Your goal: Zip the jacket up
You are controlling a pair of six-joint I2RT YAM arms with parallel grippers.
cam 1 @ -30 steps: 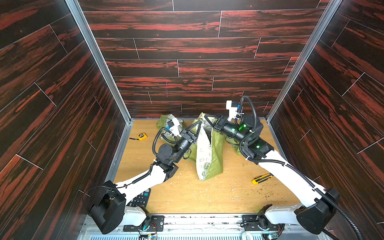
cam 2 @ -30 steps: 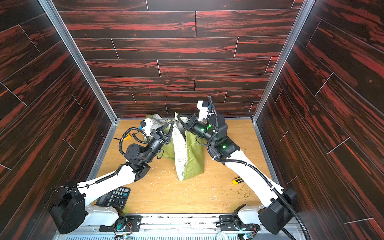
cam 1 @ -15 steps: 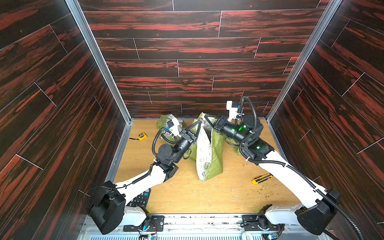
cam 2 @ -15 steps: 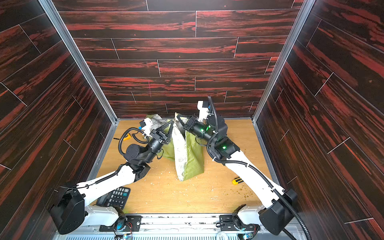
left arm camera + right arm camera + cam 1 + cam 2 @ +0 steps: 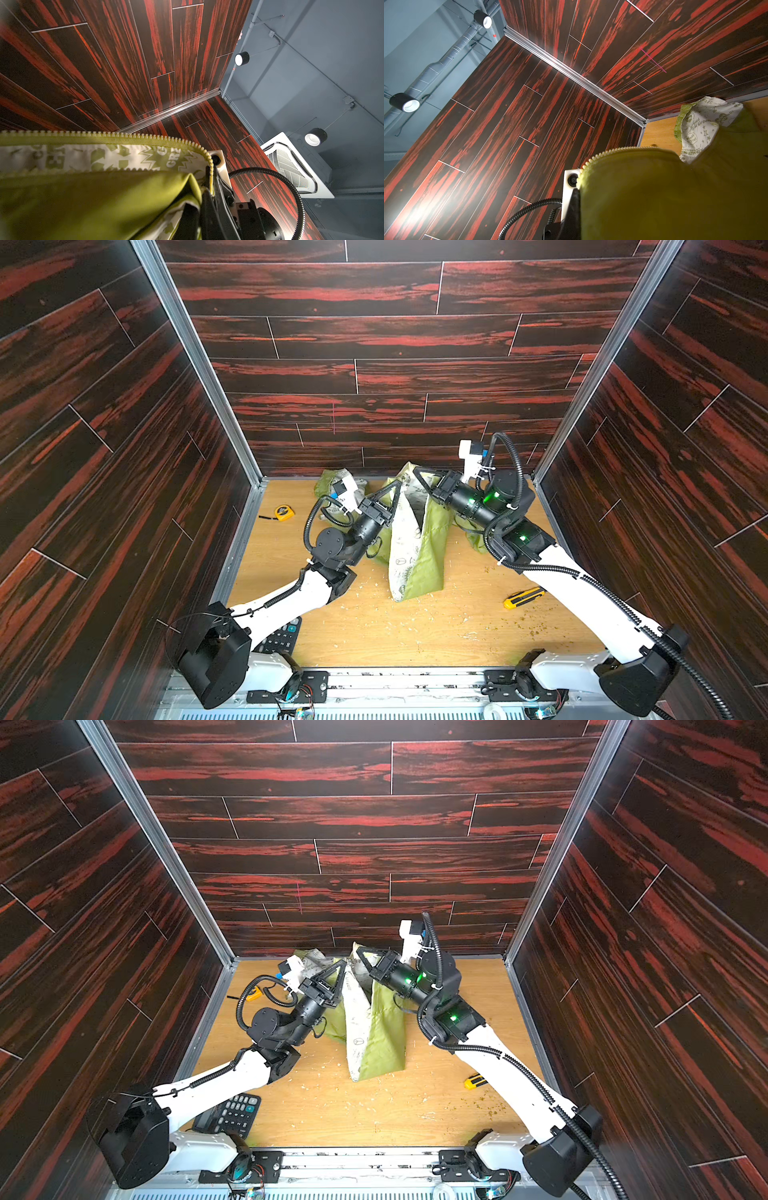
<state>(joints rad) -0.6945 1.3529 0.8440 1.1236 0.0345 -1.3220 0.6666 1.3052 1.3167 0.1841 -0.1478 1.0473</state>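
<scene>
Your jacket (image 5: 419, 556) hangs at the table's (image 5: 374, 635) back middle, its lower end resting on the wood. Raised close together, the left gripper (image 5: 400, 486) and right gripper (image 5: 415, 471) each clench its zipper (image 5: 145, 136) edge, likely to stretch the teeth straight for joining.

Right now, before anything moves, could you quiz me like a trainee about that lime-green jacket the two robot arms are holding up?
1. True or false: the thin lime-green hooded jacket lies flat on the light wooden table.
2. The left gripper and right gripper: how many are shut on the jacket? A none, B one, C both.
3. Which small round yellow tool lies left of the jacket in both top views?
Key: 1 false, its top is held up. 2 C. 3 the tape measure.
</scene>
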